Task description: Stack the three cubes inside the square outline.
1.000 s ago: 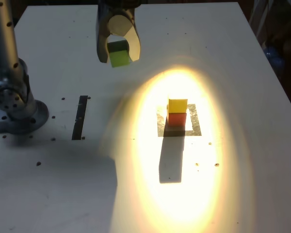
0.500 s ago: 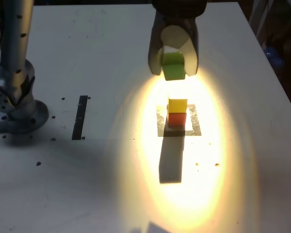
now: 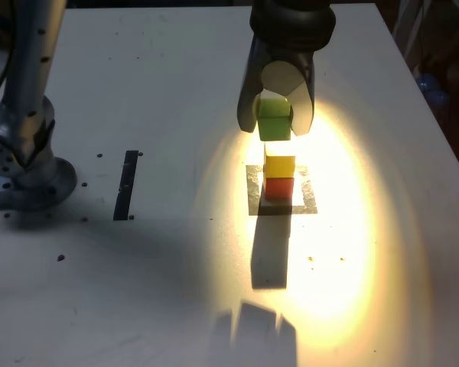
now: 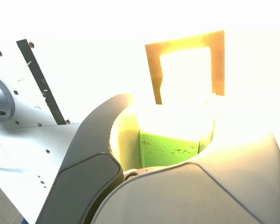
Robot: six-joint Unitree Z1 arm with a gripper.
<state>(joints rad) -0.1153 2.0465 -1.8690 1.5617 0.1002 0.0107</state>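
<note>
The green cube (image 3: 274,122) is clamped in the gripper (image 3: 276,121) jaws above the yellow cube (image 3: 279,166), stacked on the red cube (image 3: 278,187) within the square outline (image 3: 308,197).

Matt green cube (image 3: 274,121), smooth grey plastic-looking jaws.

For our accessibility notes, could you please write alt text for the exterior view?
The robot's hand holds a green cube just above a yellow cube stacked on a red cube, inside a black square outline on a white table. A bright pool of light covers the stack; a black strip and the arm's base lie toward the exterior view's left.
</note>
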